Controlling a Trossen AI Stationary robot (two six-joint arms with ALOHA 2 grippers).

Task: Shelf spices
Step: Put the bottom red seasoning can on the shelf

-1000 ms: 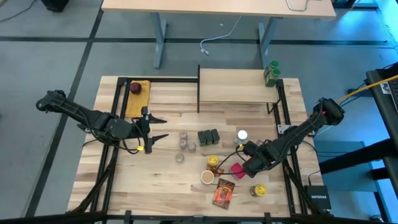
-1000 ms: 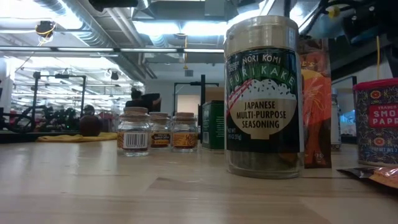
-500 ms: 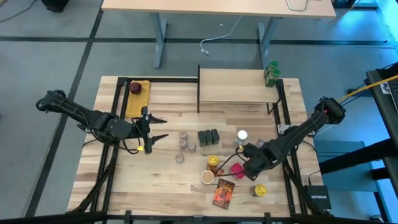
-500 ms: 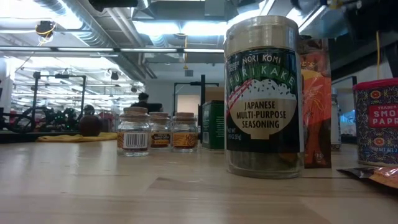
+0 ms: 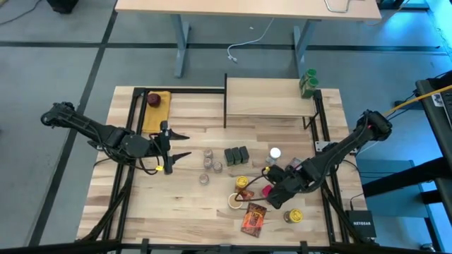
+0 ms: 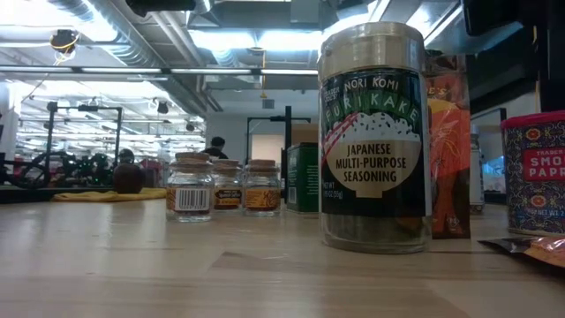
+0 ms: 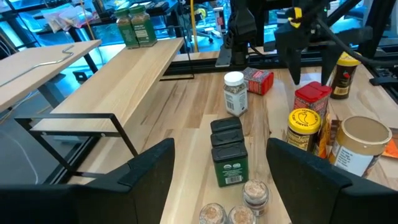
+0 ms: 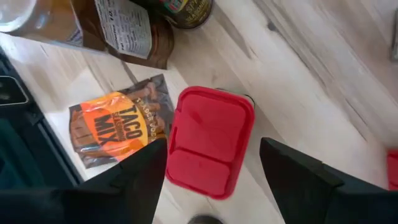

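The right hand (image 5: 263,190) hangs over the counter's (image 5: 183,204) near right part with its fingers (image 8: 298,180) spread, 1 on each side of a red-lidded tin (image 8: 208,140) that stands just below them; whether they touch it cannot be told. Beside that tin lies an orange taco packet (image 8: 115,127), flat on the wood. In the high view the packet (image 5: 253,219) sits at the counter's near edge, with a tan-lidded jar (image 5: 235,201) and a yellow-lidded jar (image 5: 242,183) just beside the hand, and another yellow-lidded jar (image 5: 294,216) toward the near right corner.

The left hand (image 5: 176,145) waits above the counter's left part, fingers (image 7: 305,168) wide apart and holding nothing, pointed at the middle of the counter. In front of it stand 3 dark tins (image 5: 237,155) in a row, 4 small cork-topped jars (image 5: 210,166) near them, and a white-lidded jar (image 5: 275,153) further right.

The shelf (image 5: 268,97) stands at the counter's far edge, right of centre. Its board carries 2 green-lidded jars (image 5: 308,83) at its right end. A dark red round thing (image 5: 153,99) rests on a yellow pad (image 5: 157,109) at the far left corner.
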